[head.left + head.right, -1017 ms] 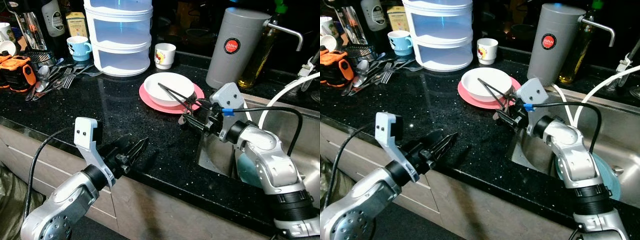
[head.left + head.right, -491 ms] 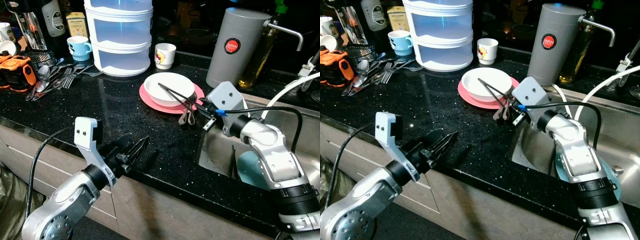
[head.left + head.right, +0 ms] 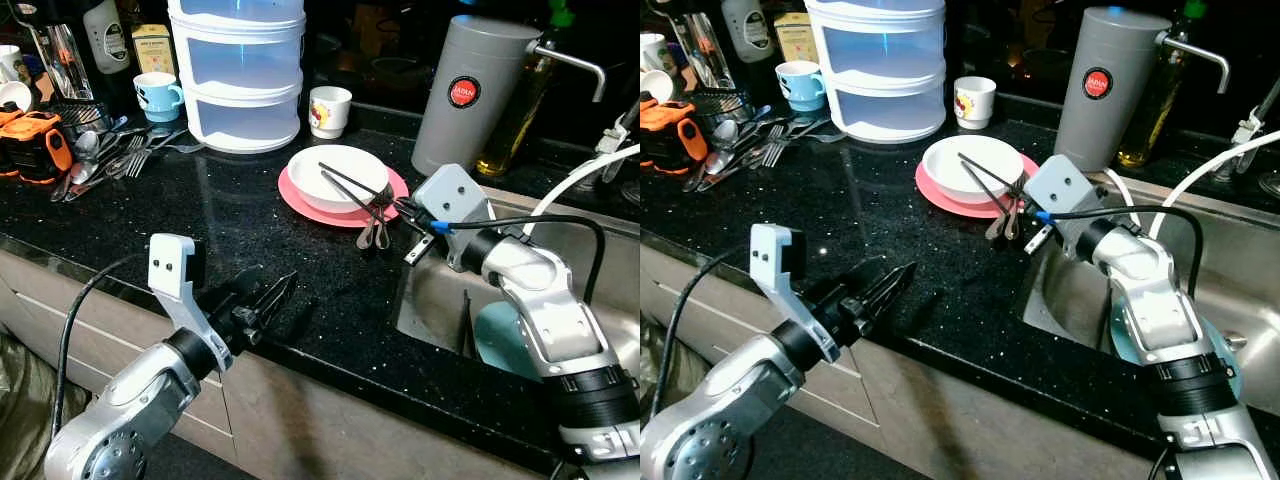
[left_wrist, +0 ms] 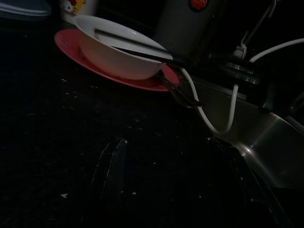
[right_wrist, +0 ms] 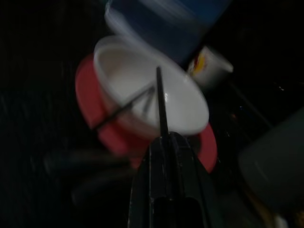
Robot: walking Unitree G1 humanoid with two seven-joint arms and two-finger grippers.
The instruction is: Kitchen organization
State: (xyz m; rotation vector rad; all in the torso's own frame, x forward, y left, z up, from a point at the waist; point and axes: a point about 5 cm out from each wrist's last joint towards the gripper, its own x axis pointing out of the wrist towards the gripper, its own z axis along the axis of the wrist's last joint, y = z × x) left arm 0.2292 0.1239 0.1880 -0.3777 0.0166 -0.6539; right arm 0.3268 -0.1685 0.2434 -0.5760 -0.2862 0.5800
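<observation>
A black speckled counter [image 3: 250, 220] runs left to right, with a steel sink [image 3: 560, 260] set into its right end and a stacked clear container [image 3: 240, 70] at the far side. A white bowl [image 3: 335, 175] sits on a pink plate [image 3: 300, 200] mid-counter. The right gripper [image 3: 405, 208], fingers pinched on one chopstick [image 3: 350, 181], holds it lying across the bowl, its long axis running from near right to far left; the left gripper [image 3: 270, 295] hovers over the near edge, fingers wide open.

- The right end effector [image 5: 164, 142] has its black fingers closed on one thin black chopstick [image 5: 160, 107].
- The chopstick reaches over a white bowl [image 5: 142, 95].
- A second chopstick [image 5: 126, 110] leans across the bowl.
- The bowl sits on a pink plate [image 5: 88, 99].
- A small white cup [image 5: 211, 66] stands blurred beyond the bowl.
</observation>
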